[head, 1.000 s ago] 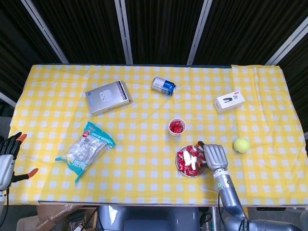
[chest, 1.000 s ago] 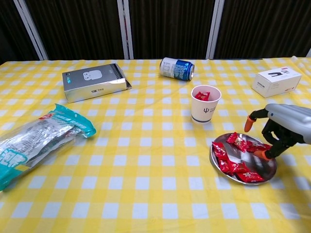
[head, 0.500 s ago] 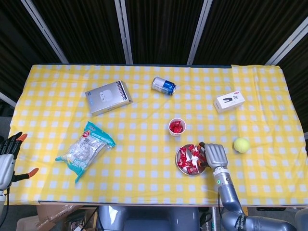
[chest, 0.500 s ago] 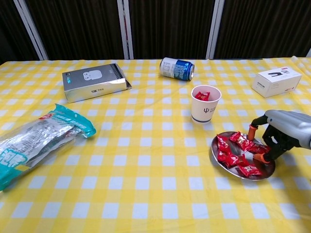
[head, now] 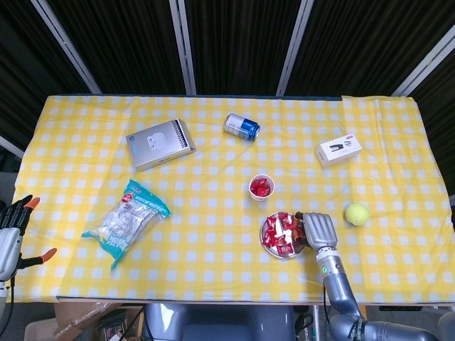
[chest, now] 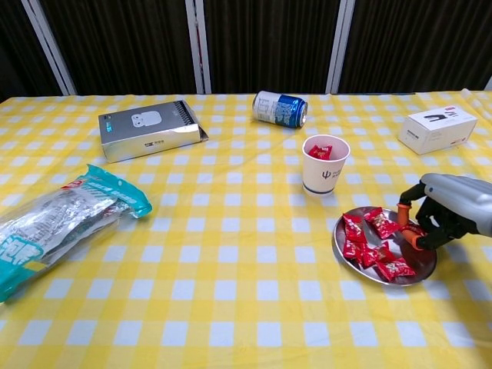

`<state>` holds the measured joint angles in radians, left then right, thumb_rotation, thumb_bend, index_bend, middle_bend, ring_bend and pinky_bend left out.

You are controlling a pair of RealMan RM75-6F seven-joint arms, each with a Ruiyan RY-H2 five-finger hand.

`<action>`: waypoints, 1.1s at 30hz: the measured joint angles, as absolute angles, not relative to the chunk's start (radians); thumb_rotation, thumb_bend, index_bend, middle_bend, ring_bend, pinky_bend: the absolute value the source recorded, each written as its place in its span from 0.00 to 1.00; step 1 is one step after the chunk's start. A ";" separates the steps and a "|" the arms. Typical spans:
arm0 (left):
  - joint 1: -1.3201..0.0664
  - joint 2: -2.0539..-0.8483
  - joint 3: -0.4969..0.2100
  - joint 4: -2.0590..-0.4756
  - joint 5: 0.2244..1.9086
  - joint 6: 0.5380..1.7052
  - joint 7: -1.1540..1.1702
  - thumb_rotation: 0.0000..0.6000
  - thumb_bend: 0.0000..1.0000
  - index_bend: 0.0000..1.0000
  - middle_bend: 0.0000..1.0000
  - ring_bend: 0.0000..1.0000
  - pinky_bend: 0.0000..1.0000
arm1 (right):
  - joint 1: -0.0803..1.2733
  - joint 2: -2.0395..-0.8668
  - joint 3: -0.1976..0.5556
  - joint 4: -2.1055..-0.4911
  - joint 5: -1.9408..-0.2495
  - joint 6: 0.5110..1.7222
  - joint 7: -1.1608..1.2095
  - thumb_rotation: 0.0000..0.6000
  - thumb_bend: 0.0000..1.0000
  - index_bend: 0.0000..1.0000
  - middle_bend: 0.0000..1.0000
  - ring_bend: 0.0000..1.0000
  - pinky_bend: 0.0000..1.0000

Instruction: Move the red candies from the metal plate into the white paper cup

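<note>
Presently my right hand (chest: 450, 215), lower right, curls its fingers (chest: 407, 202) into the red candies (chest: 377, 246) on the metal plate (chest: 419, 270), grip unconfirmed; left hand (head: 10, 238) open.

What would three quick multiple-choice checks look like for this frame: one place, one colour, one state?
1. Where is the right robot hand?
A. over the can
B. at the metal plate's right rim
C. beside the white box

2. What colour is the ball?
A. red
B. blue
C. yellow-green

3. How does the blue can lie?
A. on its side
B. upright
C. inside the cup

Answers: 1 B, its fingertips sit among the red candies on the metal plate. 2 C, plain in the head view. 3 A, it lies flat behind the white paper cup.
</note>
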<state>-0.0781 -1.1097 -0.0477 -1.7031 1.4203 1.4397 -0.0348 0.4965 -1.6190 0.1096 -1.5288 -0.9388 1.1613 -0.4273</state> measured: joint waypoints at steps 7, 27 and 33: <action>-0.077 -1.109 -0.046 -1.699 1.424 1.442 -0.041 1.00 0.04 0.00 0.00 0.00 0.00 | 0.490 -1.611 0.112 -1.558 -0.972 1.174 -0.424 1.00 0.56 0.59 0.83 0.84 0.95; -0.083 -1.105 -0.050 -1.705 1.411 1.425 -0.047 1.00 0.04 0.00 0.00 0.00 0.00 | 0.551 -1.512 0.226 -1.726 -1.019 1.205 -0.499 1.00 0.56 0.60 0.83 0.84 0.95; -0.087 -1.101 -0.052 -1.713 1.404 1.415 -0.046 1.00 0.04 0.00 0.00 0.00 0.00 | 0.610 -1.513 0.285 -1.736 -0.977 1.171 -0.526 1.00 0.56 0.60 0.83 0.84 0.95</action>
<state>-0.0872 -1.1010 -0.0517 -1.7127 1.4044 1.4147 -0.0462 0.6103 -1.5132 0.2855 -1.7362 -0.9772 1.1714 -0.5257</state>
